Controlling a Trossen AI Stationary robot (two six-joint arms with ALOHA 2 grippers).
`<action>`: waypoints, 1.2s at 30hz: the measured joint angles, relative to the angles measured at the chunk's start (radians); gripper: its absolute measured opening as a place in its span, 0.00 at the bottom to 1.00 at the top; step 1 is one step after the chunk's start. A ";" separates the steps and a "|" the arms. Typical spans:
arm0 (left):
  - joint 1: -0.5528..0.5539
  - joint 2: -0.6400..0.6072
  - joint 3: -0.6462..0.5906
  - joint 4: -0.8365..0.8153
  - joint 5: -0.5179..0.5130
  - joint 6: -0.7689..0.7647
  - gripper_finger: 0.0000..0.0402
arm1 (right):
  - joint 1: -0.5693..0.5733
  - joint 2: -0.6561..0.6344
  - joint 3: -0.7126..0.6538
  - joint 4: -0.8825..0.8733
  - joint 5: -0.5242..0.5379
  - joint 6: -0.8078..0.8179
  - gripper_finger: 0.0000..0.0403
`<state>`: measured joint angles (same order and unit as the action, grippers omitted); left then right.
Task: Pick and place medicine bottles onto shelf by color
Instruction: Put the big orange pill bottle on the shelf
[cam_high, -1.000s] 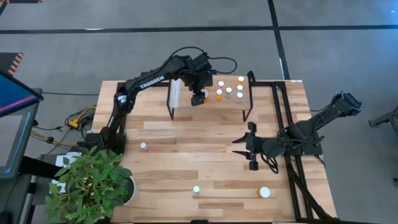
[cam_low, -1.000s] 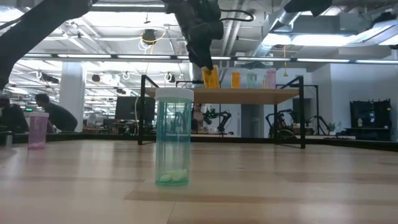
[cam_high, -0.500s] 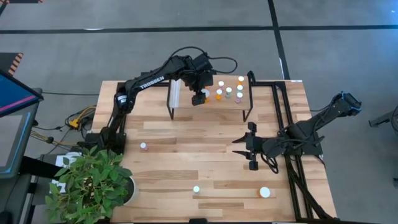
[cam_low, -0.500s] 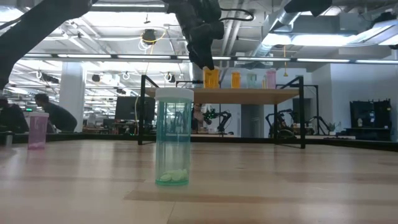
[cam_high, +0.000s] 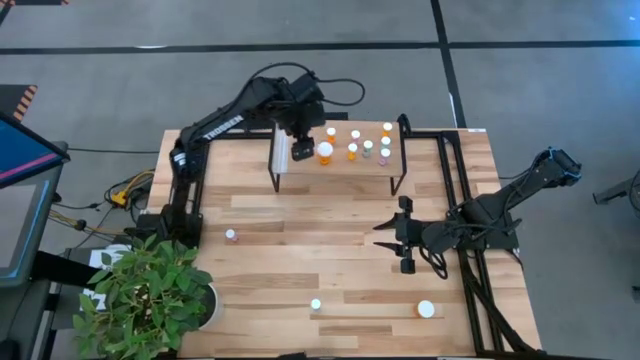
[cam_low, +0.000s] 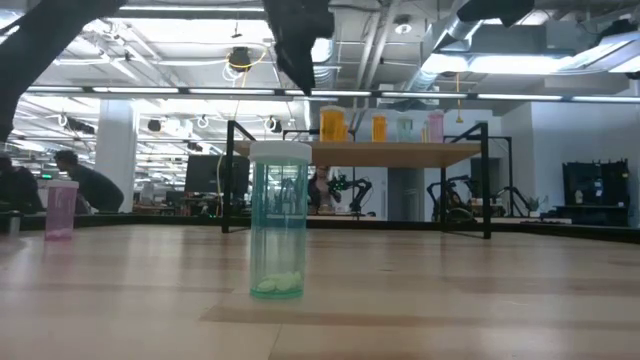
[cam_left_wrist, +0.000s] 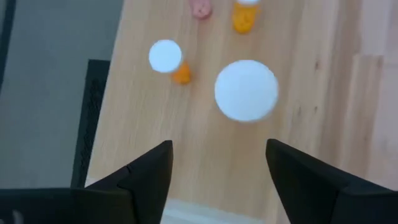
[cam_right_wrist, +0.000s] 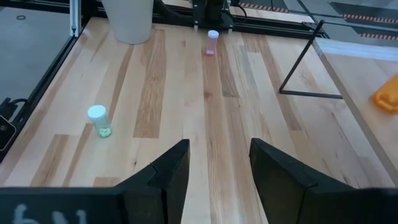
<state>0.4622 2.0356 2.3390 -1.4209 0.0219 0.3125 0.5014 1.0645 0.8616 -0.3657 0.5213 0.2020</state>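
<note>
My left fingers (cam_left_wrist: 214, 171) are spread wide and hold nothing, hovering over the shelf (cam_high: 300, 168); a large orange bottle (cam_high: 326, 152) stands there at their 3 o'clock. My right fingers (cam_right_wrist: 214, 168) are apart, empty, above the desk (cam_high: 300, 260).

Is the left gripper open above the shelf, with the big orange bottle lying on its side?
Not quite. The left gripper is open above the shelf, but the big orange bottle stands upright, white cap on top. The low view shows it standing.
</note>
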 joint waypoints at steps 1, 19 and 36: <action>0.000 -0.014 0.000 0.001 0.006 -0.004 0.58 | 0.000 0.000 0.000 -0.001 0.000 0.000 0.47; -0.087 -0.575 -0.589 0.340 0.041 -0.161 0.30 | 0.036 0.000 0.000 -0.008 0.000 0.008 0.47; -0.416 -1.023 -1.685 1.517 0.047 -0.407 0.27 | -0.034 -0.007 0.036 -0.009 0.000 -0.044 0.47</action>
<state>0.0460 1.0124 0.6536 0.0957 0.0685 -0.0941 0.4675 1.0573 0.8976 -0.3743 0.5209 0.1581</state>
